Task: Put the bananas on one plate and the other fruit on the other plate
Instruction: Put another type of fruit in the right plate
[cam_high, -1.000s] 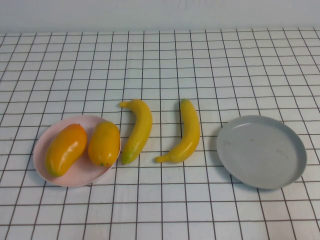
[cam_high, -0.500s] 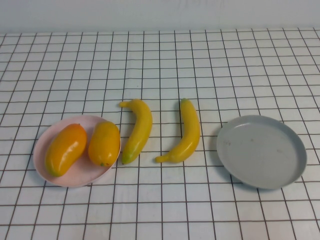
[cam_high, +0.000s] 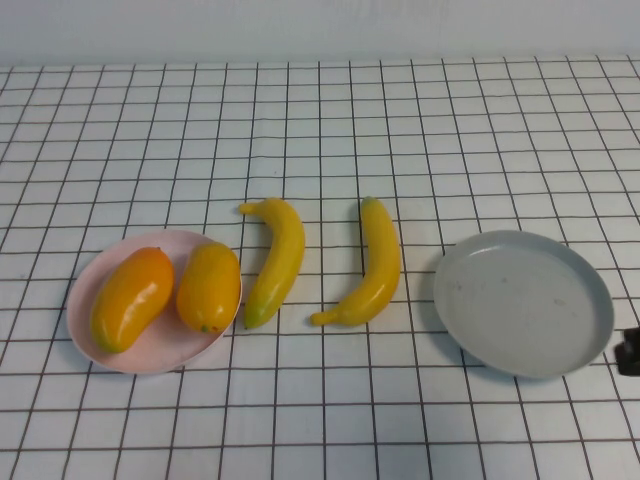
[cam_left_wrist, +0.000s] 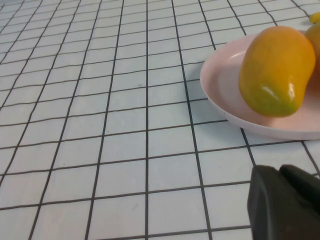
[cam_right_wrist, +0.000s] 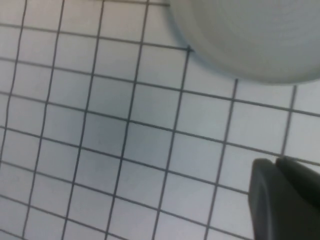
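Two yellow bananas (cam_high: 275, 258) (cam_high: 372, 265) lie on the cloth between the plates. Two orange-yellow oval fruits (cam_high: 131, 298) (cam_high: 209, 286) lie on the pale pink plate (cam_high: 150, 365) at the left. The grey plate (cam_high: 522, 302) at the right holds nothing. My right gripper (cam_high: 630, 352) shows as a dark tip at the right edge, beside the grey plate; its wrist view shows it (cam_right_wrist: 275, 162) shut and empty near the plate's rim (cam_right_wrist: 250, 35). My left gripper (cam_left_wrist: 280, 172) is shut and empty, low over the cloth beside the pink plate (cam_left_wrist: 225, 95) and one fruit (cam_left_wrist: 276, 70).
A white cloth with a black grid (cam_high: 320, 120) covers the table. A pale wall runs along the far edge. Bare cloth lies in front of and behind the plates.
The dark tip of my right gripper has come into the high view at the right edge, beside the grey plate. The fruit and plates have not moved.
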